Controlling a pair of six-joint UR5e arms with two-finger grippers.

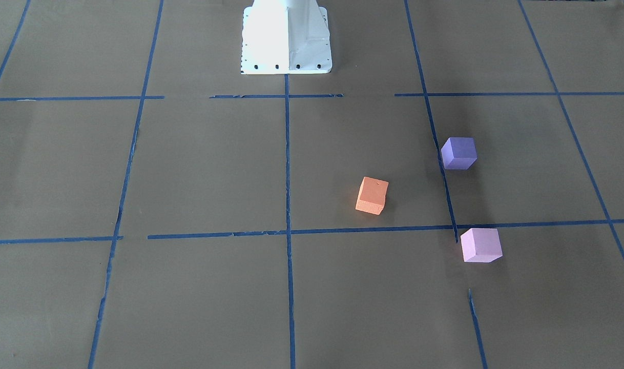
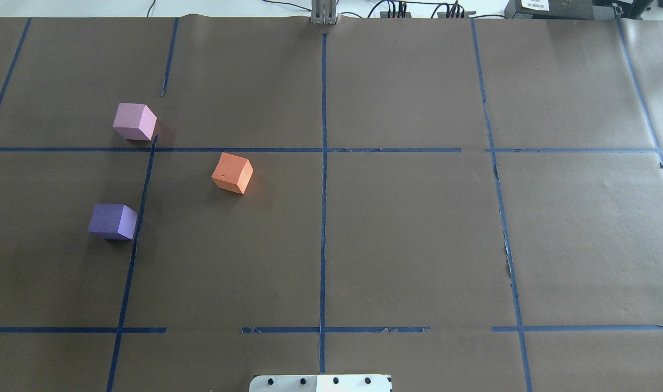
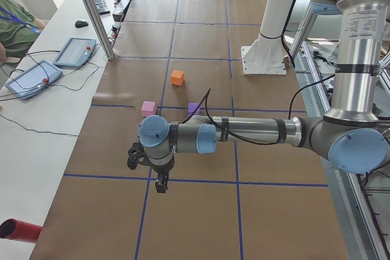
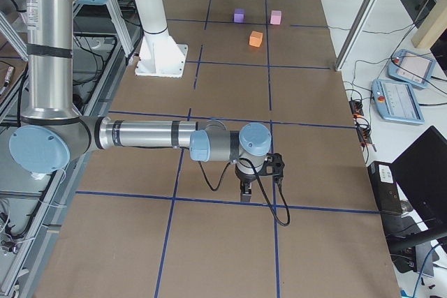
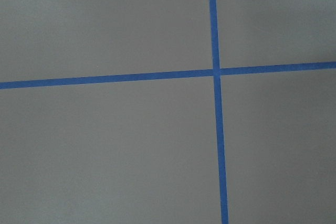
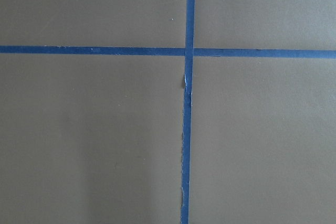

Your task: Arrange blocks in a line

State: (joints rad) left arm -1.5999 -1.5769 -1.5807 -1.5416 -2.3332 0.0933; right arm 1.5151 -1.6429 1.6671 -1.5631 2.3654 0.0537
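Three foam cubes sit apart on the brown table, on the robot's left half. The orange block (image 2: 232,173) (image 1: 372,195) is nearest the centre line. The violet-purple block (image 2: 112,221) (image 1: 459,152) is closer to the robot. The pale pink-lilac block (image 2: 135,122) (image 1: 480,245) is farther out. My left gripper (image 3: 159,184) hangs over the table's left end, well away from the blocks. My right gripper (image 4: 244,192) hangs over the right end. Both point down and show only in the side views, so I cannot tell if they are open. The wrist views show only paper and tape.
Blue tape lines (image 2: 324,179) grid the brown paper. The white robot base (image 1: 286,38) stands at the table's robot side. Teach pendants (image 3: 30,78) (image 4: 398,99) and cables lie on side benches. A red cylinder (image 3: 18,229) lies on the left bench.
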